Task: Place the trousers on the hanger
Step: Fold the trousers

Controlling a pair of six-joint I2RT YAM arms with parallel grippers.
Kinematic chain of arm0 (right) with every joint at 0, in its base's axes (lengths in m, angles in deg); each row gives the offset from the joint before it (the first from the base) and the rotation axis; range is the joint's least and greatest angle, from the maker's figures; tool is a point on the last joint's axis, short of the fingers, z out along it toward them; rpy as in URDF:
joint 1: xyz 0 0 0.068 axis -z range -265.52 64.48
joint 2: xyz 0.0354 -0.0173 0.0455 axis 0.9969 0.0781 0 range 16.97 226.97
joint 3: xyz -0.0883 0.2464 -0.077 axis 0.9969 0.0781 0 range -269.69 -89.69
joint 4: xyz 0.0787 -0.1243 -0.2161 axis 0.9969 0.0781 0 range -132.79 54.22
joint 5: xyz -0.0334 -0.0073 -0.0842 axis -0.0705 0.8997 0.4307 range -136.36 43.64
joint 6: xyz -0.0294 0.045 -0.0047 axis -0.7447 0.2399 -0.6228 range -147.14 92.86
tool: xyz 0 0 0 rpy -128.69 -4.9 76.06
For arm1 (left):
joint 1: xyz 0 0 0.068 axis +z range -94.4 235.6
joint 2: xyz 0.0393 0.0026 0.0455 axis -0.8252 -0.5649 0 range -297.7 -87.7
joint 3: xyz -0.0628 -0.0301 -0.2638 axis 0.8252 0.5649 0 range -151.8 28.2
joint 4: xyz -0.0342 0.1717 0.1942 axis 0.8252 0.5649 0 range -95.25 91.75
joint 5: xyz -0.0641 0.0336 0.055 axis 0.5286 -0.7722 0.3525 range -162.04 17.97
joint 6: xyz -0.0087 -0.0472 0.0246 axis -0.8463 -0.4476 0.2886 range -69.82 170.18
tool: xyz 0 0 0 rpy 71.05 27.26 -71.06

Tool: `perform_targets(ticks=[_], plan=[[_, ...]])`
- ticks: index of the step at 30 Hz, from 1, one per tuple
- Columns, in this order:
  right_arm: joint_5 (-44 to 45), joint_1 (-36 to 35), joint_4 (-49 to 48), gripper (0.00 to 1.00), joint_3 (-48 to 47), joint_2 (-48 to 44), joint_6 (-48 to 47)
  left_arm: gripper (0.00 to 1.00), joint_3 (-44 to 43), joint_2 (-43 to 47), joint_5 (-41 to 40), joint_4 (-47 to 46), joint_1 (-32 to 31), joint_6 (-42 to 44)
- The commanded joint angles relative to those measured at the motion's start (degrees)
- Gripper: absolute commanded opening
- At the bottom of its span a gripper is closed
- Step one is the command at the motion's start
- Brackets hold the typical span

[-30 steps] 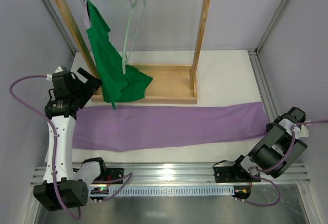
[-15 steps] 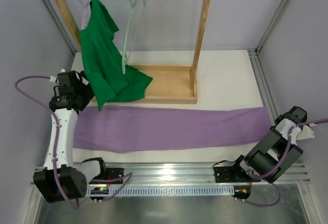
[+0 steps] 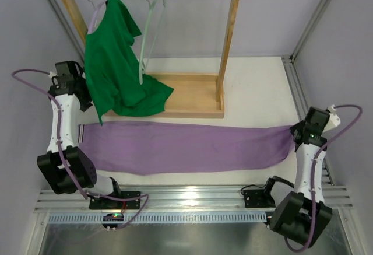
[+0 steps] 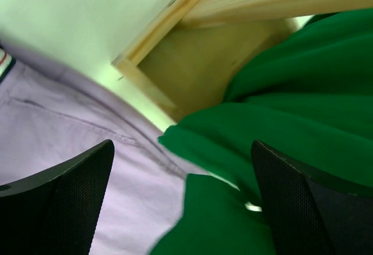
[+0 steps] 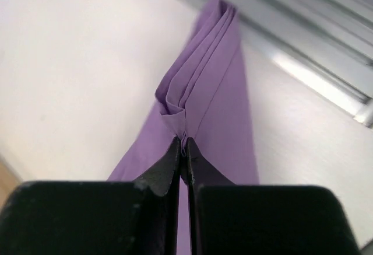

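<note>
Closed the right gripper (image 5: 183, 144) within the last second: partly open before, now pinched tight on the folded right end of the trousers (image 3: 186, 147). Lifted that arm out of its low crouch at the near right corner, elbow high, wrist tipped down over the cloth. Dragged the trouser end a touch leftward, bunching it into stacked pleats between the black jaws. Carried the left arm farther back and left as well, hard up against the green T-shirt (image 3: 113, 62), swinging the shirt aside. Kept the left gripper (image 4: 183, 191) spread wide with nothing in it, black mesh-textured fingers (image 4: 58, 202) poised over green cloth and lilac waistband. Left the trousers lying soft and matte along the white table (image 3: 256, 86), stretched long from left to right, just on the near side of the wooden rack (image 3: 230, 45). Left the hanger (image 3: 148, 33) up on that rack, thin pale green plastic with a wire hook, just right of the shirt.
</note>
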Motion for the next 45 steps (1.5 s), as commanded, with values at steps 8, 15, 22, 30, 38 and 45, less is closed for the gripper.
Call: perform_targets(ticks=[8,15,22,30,38,45], plan=[[-2.4,-36.7,3.1,0.04,-3.4,-4.1,0.9,1.00,-1.4,8.7,7.1,1.4,-3.0,5.2],[5.1,-64.8,-2.0,0.04,0.9,3.6,12.1,0.98,1.7,17.4,6.5,4.0,-10.7,8.1],[7.6,-80.3,-7.8,0.04,-1.5,13.6,19.9,0.94,6.5,27.9,7.4,7.6,-16.9,8.5],[8.8,-86.5,-9.3,0.04,-1.8,17.4,24.4,0.94,2.6,33.7,-6.2,16.2,-19.0,11.4],[8.8,-89.7,-10.5,0.05,0.1,17.5,27.2,0.92,-0.8,34.5,2.0,18.6,-19.0,12.8],[9.1,-91.3,-9.7,0.05,1.3,16.9,27.1,0.90,3.2,34.0,7.4,15.5,-24.4,9.5]])
